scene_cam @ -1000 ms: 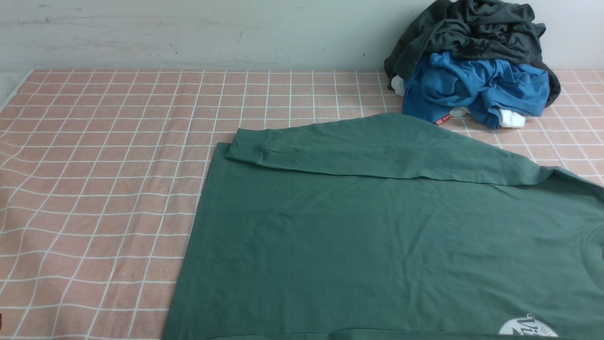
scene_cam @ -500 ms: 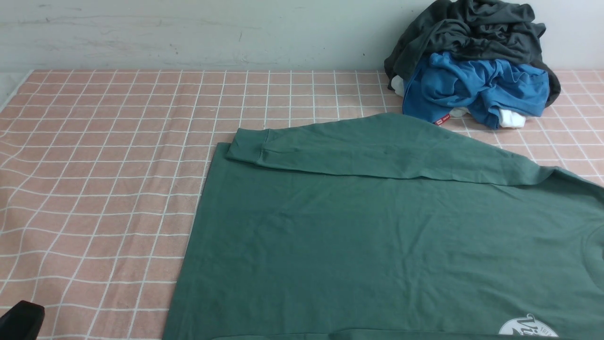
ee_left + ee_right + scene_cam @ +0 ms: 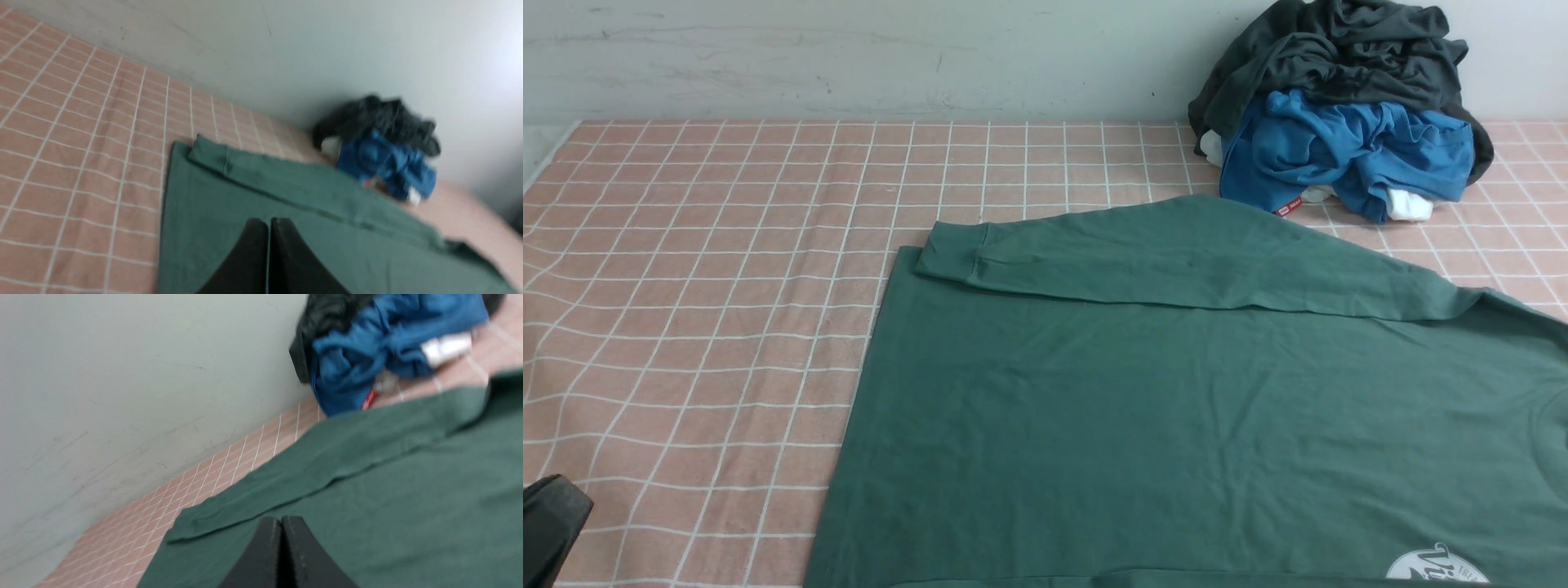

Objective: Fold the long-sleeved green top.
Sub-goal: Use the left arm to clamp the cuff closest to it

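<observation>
your left gripper [image 3: 269,222] has edged into the front view's near-left corner since a second ago; nothing else shifted. its jaws are pressed together on nothing, and so are your right gripper's [image 3: 281,520]. one large forest-green cotton long-sleeved top [image 3: 1176,392] lies flat on the pink white-gridded tablecloth [image 3: 703,286], one sleeve [image 3: 1176,261] already laid across the body. by my reckoning the other folds are still yours to do. behind it sit one crumpled bright blue garment [image 3: 1339,151] and one charcoal-grey garment [image 3: 1339,49].

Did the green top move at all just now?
No. The top lies just as before: its cuff sits on the same white lines of the checked cloth.
</observation>
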Controlling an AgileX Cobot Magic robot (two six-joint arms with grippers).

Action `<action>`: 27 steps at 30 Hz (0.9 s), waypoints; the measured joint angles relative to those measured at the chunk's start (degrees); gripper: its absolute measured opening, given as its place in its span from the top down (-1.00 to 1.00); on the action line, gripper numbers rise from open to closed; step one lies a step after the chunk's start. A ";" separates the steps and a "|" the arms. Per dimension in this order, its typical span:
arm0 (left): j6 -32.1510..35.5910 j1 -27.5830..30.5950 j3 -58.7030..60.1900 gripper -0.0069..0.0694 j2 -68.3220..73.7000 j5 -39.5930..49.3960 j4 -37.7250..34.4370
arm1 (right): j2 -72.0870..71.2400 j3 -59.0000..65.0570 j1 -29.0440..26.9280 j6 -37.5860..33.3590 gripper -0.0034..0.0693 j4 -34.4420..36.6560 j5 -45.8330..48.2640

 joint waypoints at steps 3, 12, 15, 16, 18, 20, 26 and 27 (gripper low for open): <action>4.30 0.00 -6.27 0.83 10.85 9.68 5.20 | 7.73 -6.21 0.00 -2.67 0.94 -4.30 0.41; 8.90 -6.26 -25.58 0.79 46.09 31.14 25.48 | 44.31 -34.14 0.28 -5.32 0.94 -22.77 29.07; 9.13 -14.26 -26.37 0.67 54.83 31.14 25.84 | 52.15 -38.55 3.73 -5.40 0.94 -23.90 37.87; 9.38 -17.55 -26.41 0.60 58.29 31.14 25.84 | 54.07 -39.26 6.21 -5.45 0.94 -24.04 39.55; 9.65 -22.28 -26.48 0.43 63.26 30.70 25.96 | 56.09 -39.39 10.86 -5.45 0.94 -24.53 42.68; 9.94 -25.22 -26.54 0.34 66.86 29.74 26.39 | 56.50 -39.24 13.13 -5.45 0.94 -24.93 43.82; 9.86 -36.27 -27.99 -0.36 79.86 17.37 33.42 | 57.04 -38.13 20.93 -2.75 0.94 -31.77 47.86; 9.47 -36.88 -28.70 -0.43 81.74 16.10 34.56 | 57.04 -38.13 21.09 -1.99 0.94 -33.29 47.73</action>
